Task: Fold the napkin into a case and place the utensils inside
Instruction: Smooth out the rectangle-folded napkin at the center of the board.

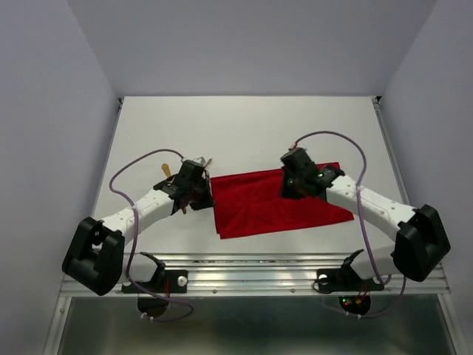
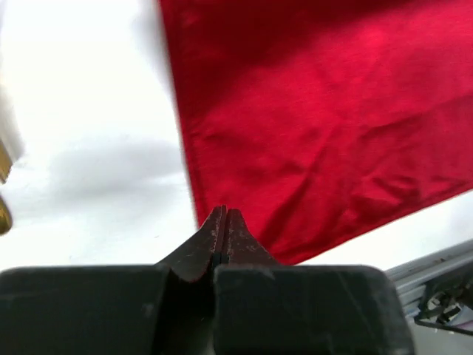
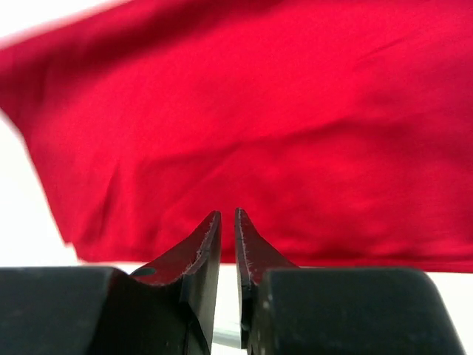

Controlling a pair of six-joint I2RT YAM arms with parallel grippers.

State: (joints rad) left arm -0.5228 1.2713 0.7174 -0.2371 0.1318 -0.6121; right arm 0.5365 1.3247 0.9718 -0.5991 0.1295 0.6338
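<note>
The red napkin [image 1: 277, 203] lies folded into a broad flat rectangle at the table's middle, and it fills the left wrist view [image 2: 318, 111] and the right wrist view [image 3: 259, 111]. My left gripper [image 1: 203, 200] [image 2: 224, 211] is shut and empty, at the napkin's left edge. My right gripper [image 1: 290, 190] [image 3: 228, 213] hangs over the napkin's middle, its jaws a thin slit apart with nothing between them. Gold utensil ends [image 1: 168, 171] peek out behind the left wrist, mostly hidden by it. A gold sliver [image 2: 3, 214] shows at the left wrist view's edge.
The white table [image 1: 244, 133] stretches behind the napkin to grey walls. A metal rail [image 1: 251, 270] runs along the near edge, and also shows in the left wrist view [image 2: 436, 270]. Purple cables loop over both arms.
</note>
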